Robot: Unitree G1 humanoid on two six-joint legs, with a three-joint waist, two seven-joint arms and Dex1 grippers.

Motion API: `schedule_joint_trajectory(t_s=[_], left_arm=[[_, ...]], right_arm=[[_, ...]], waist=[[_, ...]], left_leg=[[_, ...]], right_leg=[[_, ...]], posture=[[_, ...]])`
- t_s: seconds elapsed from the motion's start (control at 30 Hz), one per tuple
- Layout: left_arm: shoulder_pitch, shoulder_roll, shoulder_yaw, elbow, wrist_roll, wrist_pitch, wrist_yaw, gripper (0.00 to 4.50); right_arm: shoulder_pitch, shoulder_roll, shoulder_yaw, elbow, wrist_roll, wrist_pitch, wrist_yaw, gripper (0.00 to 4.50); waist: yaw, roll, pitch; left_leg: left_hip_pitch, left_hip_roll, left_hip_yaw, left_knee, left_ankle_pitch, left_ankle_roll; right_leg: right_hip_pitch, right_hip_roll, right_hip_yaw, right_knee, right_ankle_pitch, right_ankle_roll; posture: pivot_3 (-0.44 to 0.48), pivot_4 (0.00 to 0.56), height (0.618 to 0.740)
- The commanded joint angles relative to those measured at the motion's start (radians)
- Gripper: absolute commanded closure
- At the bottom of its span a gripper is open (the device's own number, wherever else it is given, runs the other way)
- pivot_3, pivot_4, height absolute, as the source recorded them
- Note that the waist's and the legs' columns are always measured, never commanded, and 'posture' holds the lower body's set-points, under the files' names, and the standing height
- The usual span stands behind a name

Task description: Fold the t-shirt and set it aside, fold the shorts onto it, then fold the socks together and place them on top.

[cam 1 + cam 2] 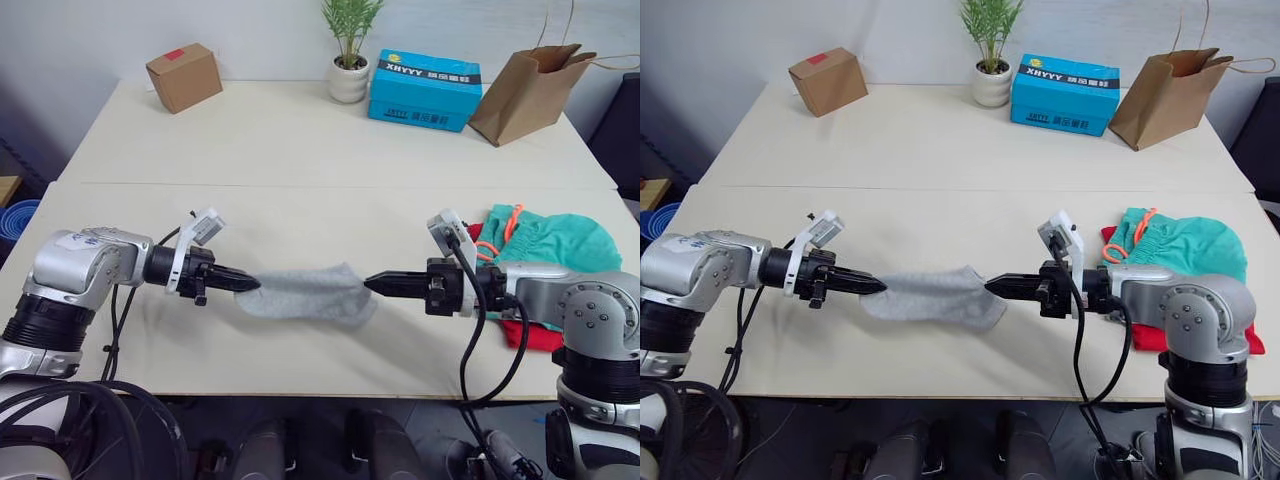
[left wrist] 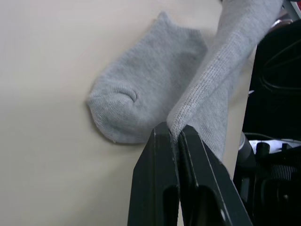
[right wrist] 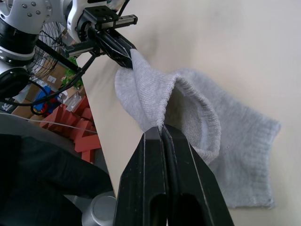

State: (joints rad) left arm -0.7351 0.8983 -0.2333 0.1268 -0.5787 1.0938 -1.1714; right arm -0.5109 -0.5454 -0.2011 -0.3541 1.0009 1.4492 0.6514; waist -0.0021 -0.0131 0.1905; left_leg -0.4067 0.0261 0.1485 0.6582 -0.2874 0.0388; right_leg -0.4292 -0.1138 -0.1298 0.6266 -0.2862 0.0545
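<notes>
Left eye view: the left tool (image 1: pixel 250 285) and the right tool (image 1: pixel 374 283) each pinch an end of the grey socks (image 1: pixel 305 293), stretched between them low over the table (image 1: pixel 300 140) — the shorts (image 1: pixel 550 240) sit at 3 o'clock atop the t-shirt (image 1: pixel 535 335).

Left wrist view: fingers clamped on one sock's edge; another sock lies flat beyond.

Right wrist view: fingers clamped on a sock cuff — the left tool grips the far end.
</notes>
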Motion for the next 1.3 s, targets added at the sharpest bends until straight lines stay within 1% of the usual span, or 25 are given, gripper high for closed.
schedule_joint_trajectory(t_s=[0.03,0.2,0.43,0.57,0.63,0.77,0.9,0.97,1.0,1.03,1.07,1.13,1.2,1.3], left_arm=[[-0.065,-0.016,-0.025,0.046,0.044,-0.025,-0.035,4.50],[-0.112,-0.063,-0.056,0.121,0.092,-0.062,-0.070,4.50],[-0.184,-0.094,-0.131,0.228,0.180,-0.120,-0.159,4.50],[-0.210,-0.127,-0.121,0.277,0.205,-0.127,-0.156,4.50],[-0.206,-0.125,-0.131,0.271,0.214,-0.124,-0.179,4.50],[-0.195,-0.141,-0.118,0.275,0.230,-0.136,-0.167,4.50],[-0.165,-0.168,-0.065,0.259,0.221,-0.150,-0.127,4.50],[-0.145,-0.164,-0.054,0.244,0.220,-0.151,-0.128,4.50],[-0.124,-0.145,-0.063,0.216,0.215,-0.148,-0.158,4.27],[-0.100,-0.129,-0.065,0.190,0.212,-0.156,-0.177,4.02],[-0.083,-0.126,-0.057,0.177,0.221,-0.178,-0.164,3.83],[-0.067,-0.135,-0.025,0.170,0.230,-0.208,-0.121,3.20],[-0.062,-0.170,0.040,0.189,0.219,-0.240,-0.055,2.64],[-0.027,-0.197,0.124,0.170,0.204,-0.338,-0.014,1.66]], right_arm=[[0.010,0.019,-0.016,-0.042,0.041,0.019,-0.049,4.47],[0.053,0.032,0.000,-0.058,0.026,0.000,-0.103,4.47],[0.069,0.009,-0.010,-0.049,0.038,0.008,-0.118,4.47],[0.069,0.009,-0.003,-0.036,0.027,-0.012,-0.125,4.47],[0.071,0.015,0.006,-0.029,0.022,-0.018,-0.128,4.47],[0.086,0.018,0.027,-0.022,0.010,-0.032,-0.127,4.47],[0.108,0.021,0.055,-0.007,-0.036,-0.087,-0.134,4.47],[0.118,0.036,0.044,0.002,-0.021,-0.090,-0.132,4.47],[0.124,0.045,0.039,0.003,-0.026,-0.118,-0.127,4.30],[0.119,0.070,0.010,0.024,-0.015,-0.118,-0.154,4.10],[0.122,0.059,0.014,0.017,-0.020,-0.139,-0.136,3.91],[0.130,0.034,0.029,0.003,-0.052,-0.178,-0.120,3.21],[0.144,0.008,0.040,0.000,-0.085,-0.222,-0.106,2.59],[0.169,-0.056,0.060,-0.013,-0.143,-0.311,-0.051,1.48]], waist=[[0.001,0.000,0.000],[-0.001,0.000,0.000],[-0.002,-0.001,0.000],[-0.002,-0.001,0.000],[-0.003,-0.001,0.000],[-0.002,-0.001,0.000],[-0.002,-0.001,0.000],[-0.002,-0.001,0.000],[-0.002,-0.001,0.000],[-0.005,-0.001,0.000],[-0.009,-0.001,0.000],[-0.008,-0.001,0.000],[-0.004,-0.001,0.000],[0.001,-0.001,0.000]], left_leg=[[0.000,0.000,0.000,0.000,0.000,0.000],[0.000,-0.001,0.000,0.000,0.000,0.002],[-0.001,-0.001,0.001,0.002,0.001,0.003],[-0.001,-0.001,0.001,0.003,0.001,0.003],[-0.001,-0.001,0.001,0.003,0.001,0.003],[-0.001,0.000,0.001,0.003,0.001,0.003],[-0.001,-0.001,0.001,0.004,0.001,0.004],[-0.001,-0.001,0.001,0.005,0.001,0.004],[-0.001,0.000,0.001,0.005,0.001,0.004],[-0.001,0.000,0.001,0.005,0.001,0.004],[-0.001,0.000,0.001,0.005,0.001,0.003],[-0.001,0.000,0.001,0.004,0.002,0.003],[-0.001,0.000,0.001,0.005,0.002,0.003],[-0.001,0.000,0.001,0.006,0.002,0.004]], right_leg=[[0.000,0.000,0.000,0.000,0.000,0.000],[0.000,0.000,0.000,0.000,0.000,0.000],[0.000,0.001,0.000,0.001,0.000,0.000],[0.000,0.001,0.000,0.001,0.000,0.000],[0.000,0.001,0.000,0.001,0.000,0.000],[0.000,0.001,0.000,0.002,0.000,0.000],[0.000,0.001,0.000,0.002,0.000,0.001],[0.000,0.001,0.000,0.002,0.001,0.001],[0.000,0.001,0.000,0.002,0.001,0.001],[0.000,0.001,0.000,0.002,0.001,0.001],[0.000,0.001,0.000,0.002,0.001,0.001],[0.000,0.002,0.000,0.003,0.001,0.001],[0.000,0.001,0.000,0.003,0.001,0.001],[0.001,0.001,0.000,0.002,0.001,0.002]], posture=[[0.000,0.150,0.740],[0.000,0.150,0.740],[0.000,0.150,0.740],[0.000,0.150,0.740],[0.000,0.150,0.740],[0.000,0.150,0.740],[0.000,0.150,0.740],[0.000,0.150,0.740],[0.000,0.150,0.740],[0.000,0.150,0.740],[0.000,0.150,0.740],[0.000,0.150,0.740],[0.000,0.150,0.740],[0.000,0.150,0.740]])
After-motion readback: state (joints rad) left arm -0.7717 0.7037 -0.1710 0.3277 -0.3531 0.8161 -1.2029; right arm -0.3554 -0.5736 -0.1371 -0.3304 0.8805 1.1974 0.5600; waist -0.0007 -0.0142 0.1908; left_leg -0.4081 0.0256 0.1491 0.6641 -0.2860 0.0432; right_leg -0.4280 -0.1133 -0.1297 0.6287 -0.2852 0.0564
